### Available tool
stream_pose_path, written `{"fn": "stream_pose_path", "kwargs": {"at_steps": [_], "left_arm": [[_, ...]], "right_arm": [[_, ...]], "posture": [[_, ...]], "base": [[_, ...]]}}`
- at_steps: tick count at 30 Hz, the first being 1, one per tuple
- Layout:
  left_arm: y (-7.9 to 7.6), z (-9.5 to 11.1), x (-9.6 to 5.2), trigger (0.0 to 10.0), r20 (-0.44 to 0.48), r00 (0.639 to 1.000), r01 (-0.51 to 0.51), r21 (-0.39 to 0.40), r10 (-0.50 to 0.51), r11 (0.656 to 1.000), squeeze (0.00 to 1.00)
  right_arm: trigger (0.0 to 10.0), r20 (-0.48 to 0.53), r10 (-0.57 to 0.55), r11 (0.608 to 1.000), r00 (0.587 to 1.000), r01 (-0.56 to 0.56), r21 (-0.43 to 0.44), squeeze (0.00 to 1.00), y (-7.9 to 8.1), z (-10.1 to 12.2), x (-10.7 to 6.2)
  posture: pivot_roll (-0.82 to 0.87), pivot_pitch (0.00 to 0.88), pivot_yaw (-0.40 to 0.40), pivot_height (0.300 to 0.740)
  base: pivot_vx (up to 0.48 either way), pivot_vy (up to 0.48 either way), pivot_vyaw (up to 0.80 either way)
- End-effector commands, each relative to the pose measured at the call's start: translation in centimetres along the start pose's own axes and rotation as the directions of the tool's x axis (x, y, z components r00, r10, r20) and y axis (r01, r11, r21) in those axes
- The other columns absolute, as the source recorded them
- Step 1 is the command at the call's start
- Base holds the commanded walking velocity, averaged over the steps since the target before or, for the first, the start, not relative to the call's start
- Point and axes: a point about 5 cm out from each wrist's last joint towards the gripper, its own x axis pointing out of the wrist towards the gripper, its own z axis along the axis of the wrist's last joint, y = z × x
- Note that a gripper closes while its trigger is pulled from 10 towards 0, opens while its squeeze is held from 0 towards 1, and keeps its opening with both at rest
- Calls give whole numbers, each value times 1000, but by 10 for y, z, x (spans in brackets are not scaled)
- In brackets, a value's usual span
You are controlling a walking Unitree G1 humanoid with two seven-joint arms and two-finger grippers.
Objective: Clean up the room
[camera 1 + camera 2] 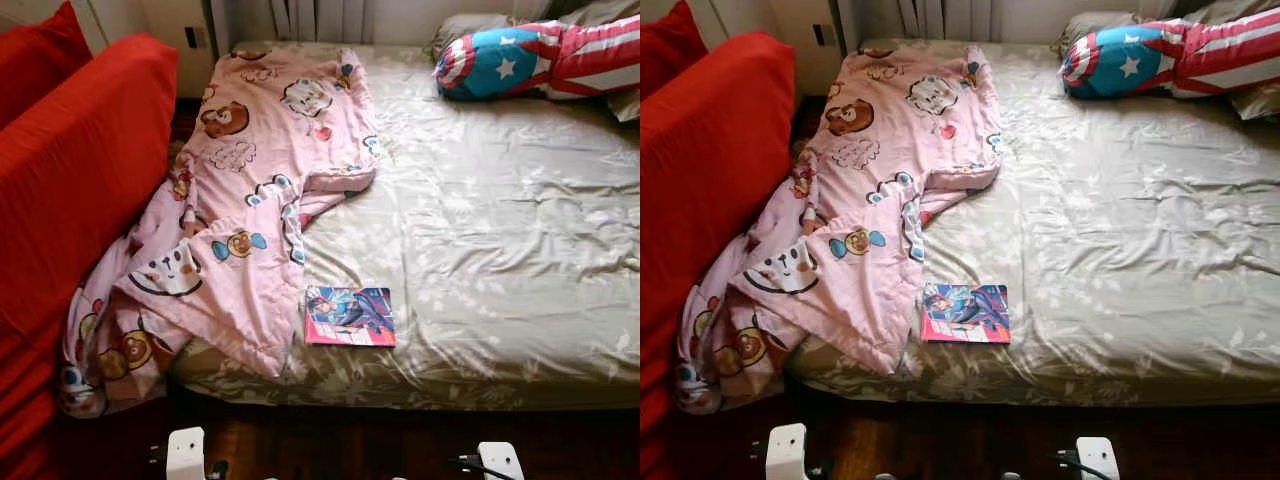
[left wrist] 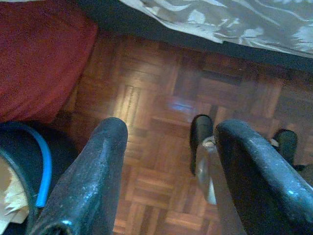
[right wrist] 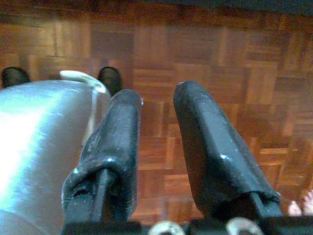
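My biggest worry is the pink blanket (image 1: 235,200): it is thin, floppy cloth printed with cartoon animals, bunched along the bed's left side and spilling off the near corner toward the floor beside the red couch (image 1: 75,170). If I pinch only 1 fold, I judge the rest will drag, slide off the mattress or snag my fingers. One corner of it lies just beside the book (image 1: 350,316), so a careless tug could sweep that off the edge too.

The book is flat, glossy and stiff, lying near the front edge of the bed on the wrinkled, leaf-patterned grey sheet (image 1: 500,230). A thin flat thing on soft bedding gives my fingers little to get under; pressing down may just sink it in.

A plump star-and-stripe pillow (image 1: 530,60) sits at the far right corner, soft and rounded.

My left gripper (image 2: 171,147) hangs low over the glossy wooden parquet floor (image 2: 161,98), fingers spread wide and empty. My right gripper (image 3: 156,103) hangs likewise, its 2 rubbery fingers a little apart, holding nothing.
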Motion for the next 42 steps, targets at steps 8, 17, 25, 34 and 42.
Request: {"fn": "stream_pose_path", "kwargs": {"at_steps": [8, 17, 25, 34, 42], "left_arm": [[0, -10, -3, 10000, -28, 1000, -10, -29, 9, 1000, 0], [-1, -9, -3, 10000, -18, 1000, -10, -32, 9, 999, 0], [-3, -7, -2, 10000, -12, 1000, -6, -33, 6, 999, 0], [-4, -7, -2, 10000, -13, 1000, -5, -36, 4, 999, 0], [-5, -8, -2, 10000, -16, 1000, -7, -32, 6, 999, 0]], "right_arm": [[10000, -43, -14, 1000, 999, 15, 10, 0, -1, -12, -2], [10000, -10, -25, 1000, 1000, 25, 14, 0, -16, 3, -1], [10000, -5, -32, 999, 999, 32, 20, 0, -22, 9, -1], [10000, 6, -24, 1000, 1000, 24, 5, 0, -22, 11, -1], [10000, 11, -25, 1000, 1000, 25, 11, 0, -24, 14, 0]], "posture": [[-99, 216, 11, 740], [-98, 214, 12, 740], [-99, 214, 10, 740], [-99, 206, 7, 740], [-99, 204, 8, 740]], "base": [[0, 0, 0], [0, 0, 346], [0, 0, 0], [0, 0, 444], [0, 0, 180]]}}
